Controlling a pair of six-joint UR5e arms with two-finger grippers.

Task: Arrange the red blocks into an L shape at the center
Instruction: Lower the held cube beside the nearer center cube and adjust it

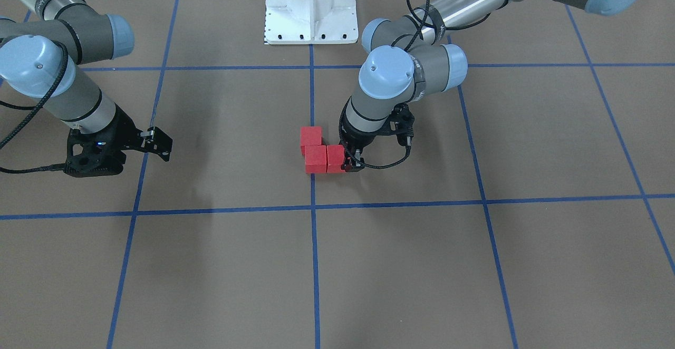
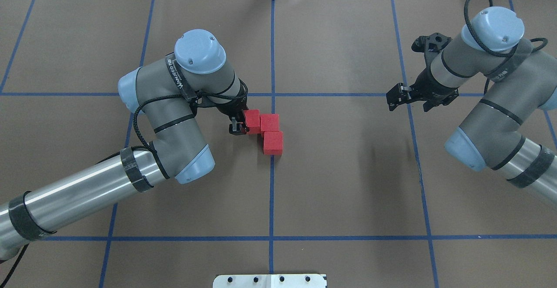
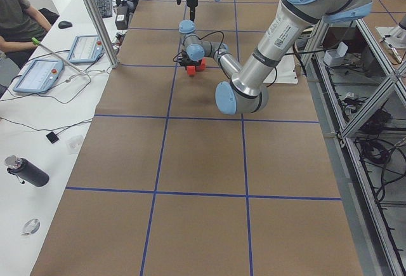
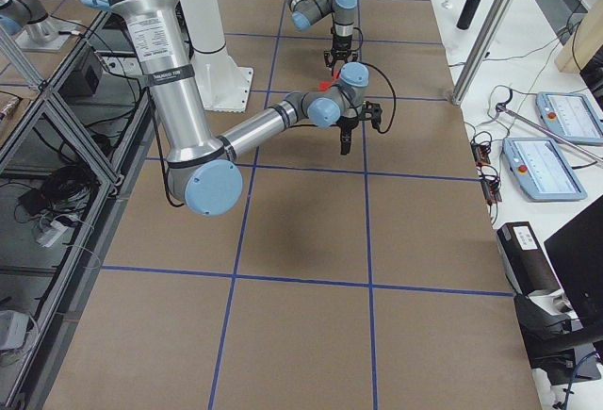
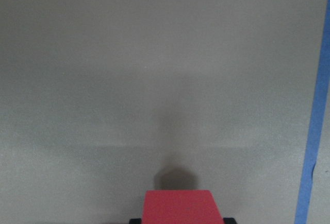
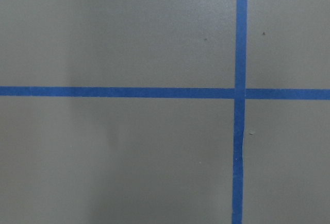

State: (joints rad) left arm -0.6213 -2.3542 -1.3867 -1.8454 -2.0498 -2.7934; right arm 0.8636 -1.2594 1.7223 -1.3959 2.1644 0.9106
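**Status.** The left gripper (image 2: 237,127) is low over the bench (image 2: 348,170). In the wrist view its jaws stand against two opposite sides of the end block (image 2: 252,121), so judge it as gripping. You cannot tell whether the right gripper (image 2: 394,98) is open or closed. It hangs well apart from the blocks, with only bare bench and tape below it.

**Location.** The end block sits between the left gripper's jaws. The corner block (image 2: 270,122) touches it on the far side from the gripper. The third block (image 2: 273,142) touches the corner block on the robot-base side and is set slightly off square. The group lies on the tape line (image 2: 272,192), so the L looks nearly complete.

**Handling.**
- Treat each block as light and rigid. It should not deform under the jaws.
- The matte faces should give fair friction. Light closing force is likely enough.
- Take hold on two opposite free faces, centred on the block, never on a face that butts a neighbour.
- Expect a block this light to slide on the bench at any nudge. A jaw that drags on opening could shift the end block and its neighbours.
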